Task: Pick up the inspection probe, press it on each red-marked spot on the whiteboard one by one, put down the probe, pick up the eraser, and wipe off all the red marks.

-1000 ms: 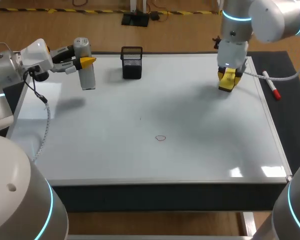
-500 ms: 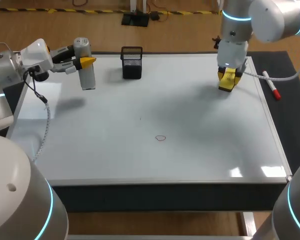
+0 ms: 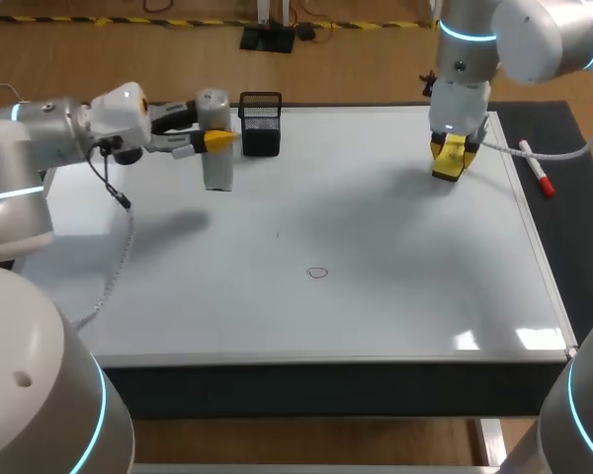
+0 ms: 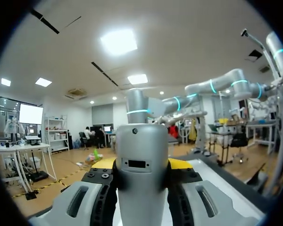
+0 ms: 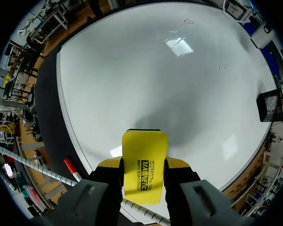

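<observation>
Our left gripper [image 3: 220, 141] clamps the probe [image 3: 215, 168] at the whiteboard's [image 3: 376, 296] eleven o'clock; our right gripper [image 3: 453, 163] pinches the eraser [image 5: 145, 162] at one o'clock

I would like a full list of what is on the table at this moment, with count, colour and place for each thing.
whiteboard: one, white, covering most of the table
red mark: one, a small red ring, near the middle of the whiteboard
inspection probe: one, grey, upright in the left claw, above the far left of the whiteboard
eraser: one, yellow, in the right claw at the far right of the whiteboard
mesh basket: one, black, at the whiteboard's far edge, beside the probe
marker: one, white with red cap, on the dark mat right of the whiteboard
left claw: yellow tips, shut on the probe
right claw: yellow tips, shut on the eraser
</observation>
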You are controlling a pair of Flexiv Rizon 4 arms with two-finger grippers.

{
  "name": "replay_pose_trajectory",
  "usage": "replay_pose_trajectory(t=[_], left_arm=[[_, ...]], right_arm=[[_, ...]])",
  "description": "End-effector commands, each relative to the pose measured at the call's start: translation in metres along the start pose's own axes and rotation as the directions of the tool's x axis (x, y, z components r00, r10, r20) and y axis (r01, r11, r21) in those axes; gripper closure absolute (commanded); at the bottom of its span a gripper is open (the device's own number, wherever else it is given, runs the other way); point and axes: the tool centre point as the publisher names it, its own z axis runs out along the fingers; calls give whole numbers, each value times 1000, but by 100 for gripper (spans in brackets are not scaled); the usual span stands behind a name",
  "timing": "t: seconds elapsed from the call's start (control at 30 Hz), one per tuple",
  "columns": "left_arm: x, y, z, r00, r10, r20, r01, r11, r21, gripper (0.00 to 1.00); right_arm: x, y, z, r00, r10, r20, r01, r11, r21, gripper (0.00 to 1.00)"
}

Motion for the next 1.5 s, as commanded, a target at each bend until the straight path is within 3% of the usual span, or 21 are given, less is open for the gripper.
replay_pose_trajectory(t=[0.03, 0.33, 0.63, 1.0, 1.07, 1.5], left_arm=[[10, -2, 19, 999, 11, -39, -10, 1000, 19, 100], [60, -3, 60, 982, -4, -190, 19, 997, 73, 100], [109, 13, 93, 942, -28, -336, 54, 996, 67, 100], [136, 25, 109, 924, -54, -380, 90, 993, 79, 100], [141, 28, 113, 919, -48, -391, 72, 996, 46, 100], [161, 47, 120, 891, -103, -443, 134, 990, 39, 100]], right_arm=[[0, -1, -1, 1000, -1, -4, 1, 1000, 1, 100], [0, -1, -1, 1000, -1, -4, 1, 1000, 1, 100], [0, -1, -1, 1000, -1, -4, 1, 1000, 1, 100], [0, -1, -1, 1000, -1, -4, 1, 1000, 1, 100], [0, -1, -1, 1000, -1, -4, 1, 1000, 1, 100], [0, -1, -1, 1000, -1, -4, 1, 1000, 1, 100]])
